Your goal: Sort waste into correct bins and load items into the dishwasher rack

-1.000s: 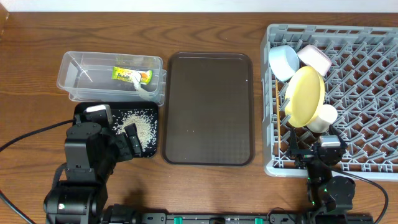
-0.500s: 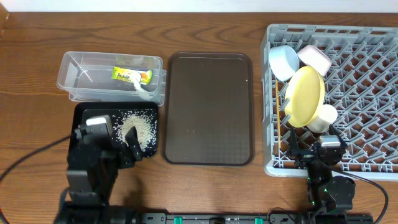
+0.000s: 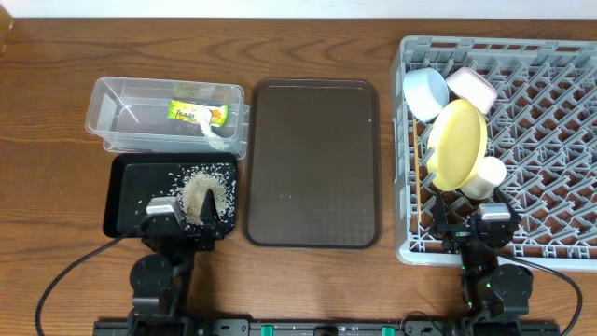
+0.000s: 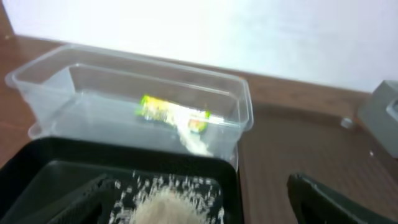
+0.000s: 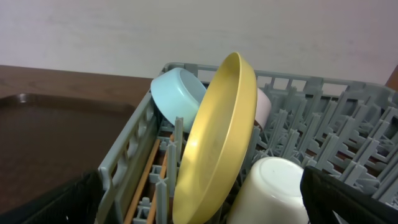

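The left gripper (image 4: 199,182) is spread wide and holds nothing. Its two dark fingers (image 4: 323,200) show at the bottom corners of the left wrist view. It hovers above the near edge of the black tray (image 3: 126,187), pointing toward the far side of the table. Between its fingers lies the rice (image 3: 201,191), heaped toward the tray's right half with loose grains scattered around the heap.

Just beyond the tray is the clear tub (image 3: 107,103), its long side running left to right. Inside it the wrapper (image 3: 198,113) lies flat with its long axis along the tub's length. The white scrap (image 3: 216,138) is just beside the wrapper, toward the tub's near right corner.

To the right of both bins is the brown tray (image 3: 312,163), its long axis running near to far.

The right gripper (image 5: 200,177) is also wide open and empty. It rests at the near left corner of the rack (image 3: 560,140), facing into it. Right ahead of it the plate (image 3: 457,142) stands on edge, leaning. The cup (image 3: 483,175) touches the plate's near right edge. Past the plate are the blue bowl (image 3: 425,91) and the pale pink bowl (image 3: 471,86), both tipped on their sides in the far left corner. The chopsticks (image 5: 147,177) lie along the rack's left wall, pointing near to far.
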{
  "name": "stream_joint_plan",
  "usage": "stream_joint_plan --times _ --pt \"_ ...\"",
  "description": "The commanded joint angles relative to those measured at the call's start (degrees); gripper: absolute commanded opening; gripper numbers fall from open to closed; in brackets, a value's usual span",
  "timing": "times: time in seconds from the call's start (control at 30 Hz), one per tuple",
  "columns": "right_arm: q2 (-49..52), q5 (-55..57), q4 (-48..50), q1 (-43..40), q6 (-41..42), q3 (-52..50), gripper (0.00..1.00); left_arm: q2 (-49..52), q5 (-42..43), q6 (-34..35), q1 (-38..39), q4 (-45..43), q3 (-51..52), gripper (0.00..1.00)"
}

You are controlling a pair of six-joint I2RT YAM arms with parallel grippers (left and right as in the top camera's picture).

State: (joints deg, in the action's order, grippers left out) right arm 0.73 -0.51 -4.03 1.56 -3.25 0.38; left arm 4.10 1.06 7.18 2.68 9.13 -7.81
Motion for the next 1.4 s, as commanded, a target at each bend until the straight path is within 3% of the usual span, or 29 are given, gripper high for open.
stream_joint_plan --times 0.0,0.13,0.43,1.37 --pt "-0.24 -0.59 -0.2 -0.48 -0.68 -0.07 0.99 -2.89 -0.68 -1.22 -0.13 -4.74 3.82 0.91" --pt "-0.24 -0.59 -0.22 -0.48 -0.68 -0.07 0.99 -4.0 -0.7 -2.1 -0.13 -11.34 7.72 0.91" --pt "-0.24 -0.59 -0.2 -0.48 -0.68 -0.07 0.99 -4.0 -1.55 -2.23 -0.09 -4.94 7.58 0.91" --pt "-0.24 -0.59 -0.22 -0.48 -0.68 -0.07 0.99 -3.87 -1.55 -2.23 -0.09 -4.94 7.58 0.91"
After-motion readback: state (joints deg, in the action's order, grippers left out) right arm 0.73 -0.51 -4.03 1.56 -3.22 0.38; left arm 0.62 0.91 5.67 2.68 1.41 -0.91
